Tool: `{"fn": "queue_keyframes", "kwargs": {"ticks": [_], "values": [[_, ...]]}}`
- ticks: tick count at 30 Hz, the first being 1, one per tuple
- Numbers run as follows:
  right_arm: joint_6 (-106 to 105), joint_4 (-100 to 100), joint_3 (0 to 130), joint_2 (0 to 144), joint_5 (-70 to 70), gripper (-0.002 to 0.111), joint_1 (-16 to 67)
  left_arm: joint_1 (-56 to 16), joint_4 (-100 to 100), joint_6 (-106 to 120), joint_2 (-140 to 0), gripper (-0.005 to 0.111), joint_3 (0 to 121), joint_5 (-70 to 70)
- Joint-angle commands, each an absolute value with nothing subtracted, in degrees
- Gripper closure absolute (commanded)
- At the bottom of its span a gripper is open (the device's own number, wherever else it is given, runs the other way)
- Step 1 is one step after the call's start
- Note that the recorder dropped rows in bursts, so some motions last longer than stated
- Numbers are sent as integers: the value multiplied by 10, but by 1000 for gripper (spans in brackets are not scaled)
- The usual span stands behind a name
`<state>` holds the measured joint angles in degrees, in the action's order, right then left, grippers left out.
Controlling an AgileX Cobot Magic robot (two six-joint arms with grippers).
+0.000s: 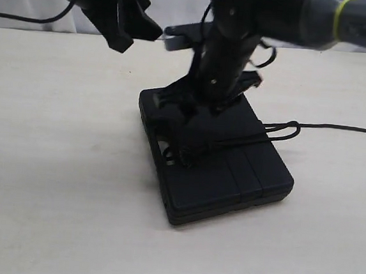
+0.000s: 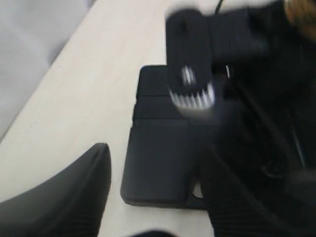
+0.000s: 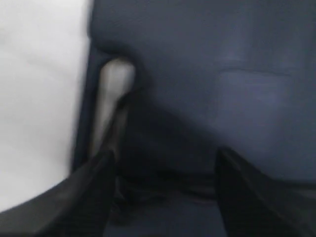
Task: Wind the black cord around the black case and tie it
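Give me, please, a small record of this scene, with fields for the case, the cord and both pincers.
case: the black case lies flat on the table; its handle slot is at its left edge in the exterior view
cord: the black cord lies in strands across the case top, with a loop past the right edge
left pincer: open, raised, apart from the case
right pincer: open, low over the case beside the handle slot; contact with the cord cannot be told

The black case (image 1: 231, 173) in front of me lies flat on the bench (image 1: 52, 164), matte and ribbed. The black cord (image 1: 234, 141) crosses its top, loops past one edge and trails off sideways.
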<state>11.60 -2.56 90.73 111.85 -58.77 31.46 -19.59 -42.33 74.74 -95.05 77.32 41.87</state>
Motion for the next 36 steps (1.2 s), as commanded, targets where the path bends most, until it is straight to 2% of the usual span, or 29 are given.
{"fn": "queue_keyframes", "kwargs": {"ticks": [1,8,15,21,27,29,32,33,34,36], "values": [[131,-69,895,1077,-622,57,222,-200,-414,747,-957,54,765,448],[120,-33,807,1048,-542,60,46,-250,-426,825,-980,54,730,423],[-8,193,699,1068,-410,60,-104,-330,-452,889,-1065,54,727,364],[-66,263,691,1103,-390,60,-127,-374,-451,928,-1145,54,727,328],[-71,270,699,1115,-389,60,-125,-384,-448,920,-1175,54,727,260],[-73,270,699,1115,-389,60,-125,-383,-443,891,-1175,59,727,238],[-73,270,699,1115,-388,60,-125,-376,-423,855,-1175,76,727,238],[-77,270,699,1115,-384,60,-125,-372,-401,846,-1175,88,727,252],[-77,270,699,1115,-380,60,-125,-368,-380,837,-1175,94,727,267],[-77,270,699,1117,-369,60,-125,-364,-358,837,-1175,101,727,287]]}}
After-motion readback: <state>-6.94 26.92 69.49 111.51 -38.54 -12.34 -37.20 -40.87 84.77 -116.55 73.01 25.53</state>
